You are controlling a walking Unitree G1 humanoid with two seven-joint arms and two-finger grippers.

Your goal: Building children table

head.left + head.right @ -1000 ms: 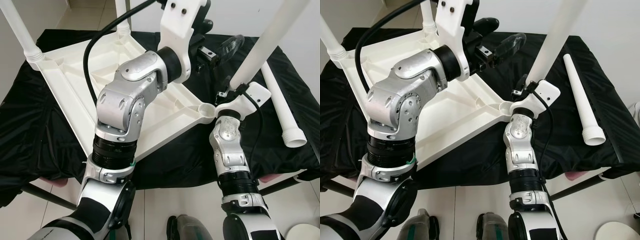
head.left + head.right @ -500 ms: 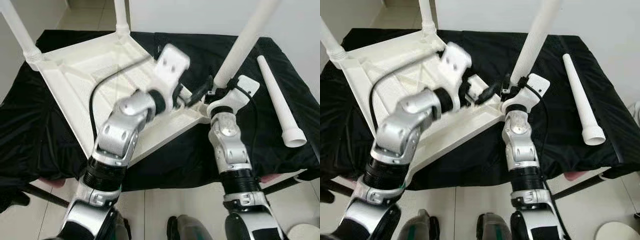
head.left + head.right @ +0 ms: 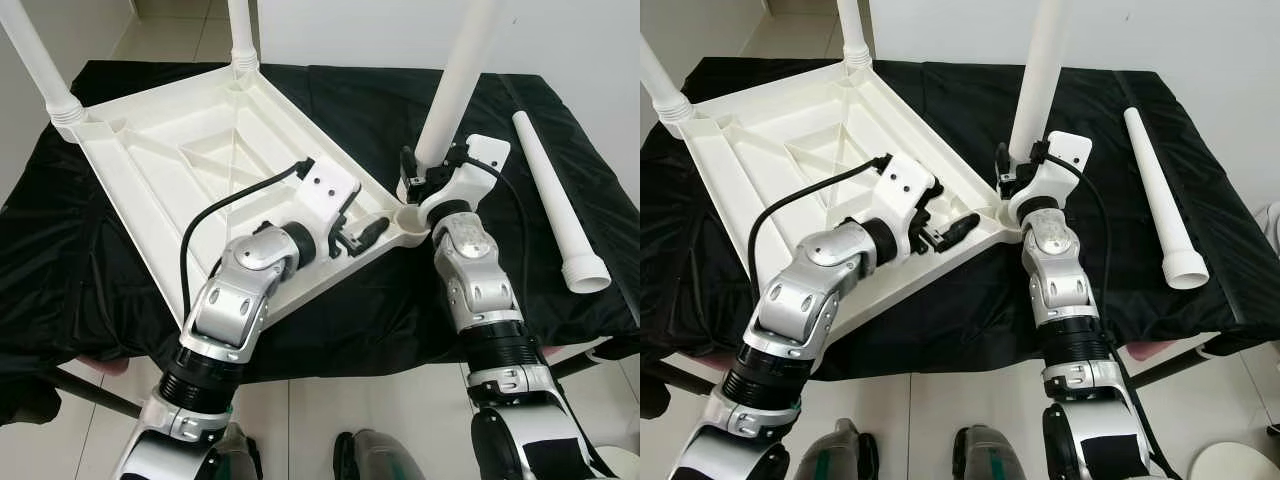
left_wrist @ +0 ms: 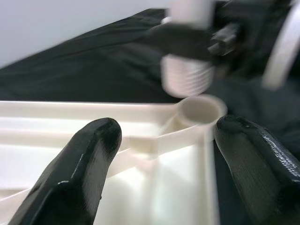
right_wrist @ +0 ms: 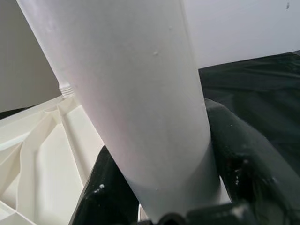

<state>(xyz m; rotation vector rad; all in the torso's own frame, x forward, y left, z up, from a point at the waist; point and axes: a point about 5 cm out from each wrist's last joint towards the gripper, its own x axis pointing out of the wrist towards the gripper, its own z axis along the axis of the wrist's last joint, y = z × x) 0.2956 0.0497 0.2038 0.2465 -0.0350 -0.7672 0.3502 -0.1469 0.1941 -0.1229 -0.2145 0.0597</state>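
Note:
The white tabletop (image 3: pixel 190 150) lies upside down on a black cloth, with two legs (image 3: pixel 35 55) standing in its far corners. My right gripper (image 3: pixel 428 178) is shut on a third white leg (image 3: pixel 455 90), held nearly upright. That leg's threaded end (image 4: pixel 187 79) hangs just above the near-right corner socket (image 3: pixel 410 215). My left gripper (image 3: pixel 365 232) is open and low over the tabletop's underside beside that corner. Its two fingers (image 4: pixel 84 164) straddle the rim leading to the socket (image 4: pixel 201 108). In the right wrist view the leg (image 5: pixel 136 93) runs between the black fingers (image 5: pixel 243 150).
A fourth white leg (image 3: pixel 555 190) lies loose on the black cloth (image 3: pixel 80 270) at the right, near the table's edge. A light tiled floor (image 3: pixel 330 400) shows below the front edge, and a white wall stands behind.
My left arm has come down from high over the table to the near-right corner. My right gripper has swung the leg more upright and leftward, over the socket.

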